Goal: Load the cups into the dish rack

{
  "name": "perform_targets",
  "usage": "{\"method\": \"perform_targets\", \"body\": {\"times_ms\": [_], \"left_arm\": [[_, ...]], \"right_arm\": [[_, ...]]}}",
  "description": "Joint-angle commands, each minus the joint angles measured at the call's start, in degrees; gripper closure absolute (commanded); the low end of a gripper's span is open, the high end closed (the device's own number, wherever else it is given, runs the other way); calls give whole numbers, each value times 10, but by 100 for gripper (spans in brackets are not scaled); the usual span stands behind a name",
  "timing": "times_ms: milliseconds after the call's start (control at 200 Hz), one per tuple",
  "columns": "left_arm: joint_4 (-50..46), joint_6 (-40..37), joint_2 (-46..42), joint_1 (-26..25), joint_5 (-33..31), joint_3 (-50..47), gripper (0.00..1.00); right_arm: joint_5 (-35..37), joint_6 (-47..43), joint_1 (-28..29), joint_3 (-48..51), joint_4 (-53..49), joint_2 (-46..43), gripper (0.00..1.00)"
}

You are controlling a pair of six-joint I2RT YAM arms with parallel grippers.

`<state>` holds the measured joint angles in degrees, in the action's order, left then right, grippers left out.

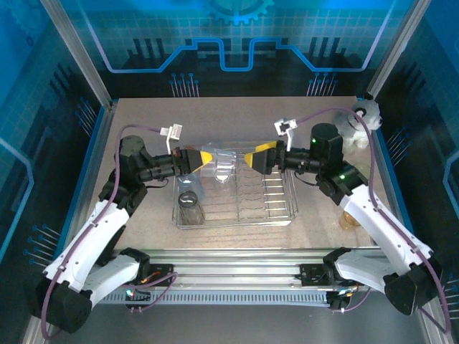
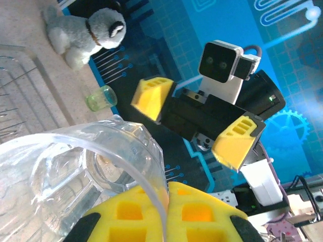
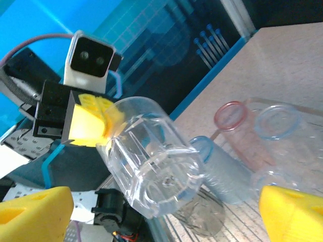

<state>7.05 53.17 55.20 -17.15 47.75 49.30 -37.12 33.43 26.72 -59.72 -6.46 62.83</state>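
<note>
My left gripper [image 1: 208, 156] is shut on the rim of a clear cup [image 1: 226, 168], holding it on its side above the dish rack [image 1: 276, 215]. In the left wrist view the yellow fingers [image 2: 131, 217] pinch the clear cup's [image 2: 75, 166] wall. My right gripper [image 1: 252, 155] faces it from the right, open, its fingers [image 3: 30, 214] still short of the cup's base [image 3: 156, 161]. A smoky grey cup [image 1: 190, 208] lies in the rack's front left. Red [image 3: 229, 118] and blue [image 3: 222, 166] cups lie at the rack's back.
A white-grey plush toy [image 1: 358, 125] sits at the table's back right corner. A greenish cup [image 2: 101, 97] lies on the table right of the rack, near the right arm. Blue walls enclose the table on three sides.
</note>
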Motion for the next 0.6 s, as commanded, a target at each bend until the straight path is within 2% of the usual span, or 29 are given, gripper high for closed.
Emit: {"method": "perform_targets", "body": {"times_ms": [0, 100, 250, 455, 595], "left_arm": [[94, 25, 1, -12, 14, -6, 100], [126, 41, 6, -16, 14, -10, 100], [179, 70, 13, -24, 17, -18, 100], [214, 83, 22, -34, 17, -19, 100], [244, 94, 26, -36, 8, -27, 100]], "right_arm": [[-17, -14, 23, -28, 16, 18, 4], [-29, -5, 30, -21, 42, 32, 0], [-40, 8, 38, -14, 67, 47, 0], [-95, 66, 43, 8, 191, 59, 6], [-116, 81, 46, 7, 216, 71, 9]]}}
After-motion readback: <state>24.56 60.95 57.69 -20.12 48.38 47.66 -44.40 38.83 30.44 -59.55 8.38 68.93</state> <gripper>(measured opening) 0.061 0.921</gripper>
